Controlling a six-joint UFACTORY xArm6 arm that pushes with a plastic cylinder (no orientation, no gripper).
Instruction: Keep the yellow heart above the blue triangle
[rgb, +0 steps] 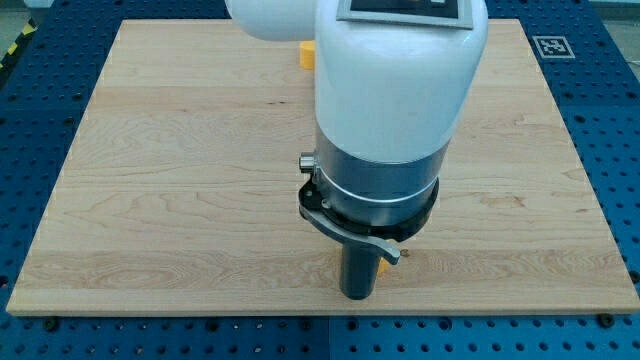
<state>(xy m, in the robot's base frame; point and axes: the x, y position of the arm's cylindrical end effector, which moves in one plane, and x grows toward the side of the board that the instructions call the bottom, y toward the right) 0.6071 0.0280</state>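
Observation:
My arm's white and grey body (390, 110) fills the middle of the view and hides much of the wooden board (160, 170). The dark rod comes down below it, and my tip (357, 297) rests on the board near the view's bottom. A small sliver of a yellow block (384, 267) shows just right of the rod, close to it; its shape is hidden. Part of another yellow block (306, 54) shows at the view's top, beside the arm's left edge; its shape cannot be made out. No blue triangle shows; it may be behind the arm.
The board lies on a blue perforated table (610, 150). A black-and-white marker tag (553, 46) sits past the board's top right corner. The board's front edge (200, 312) runs just below my tip.

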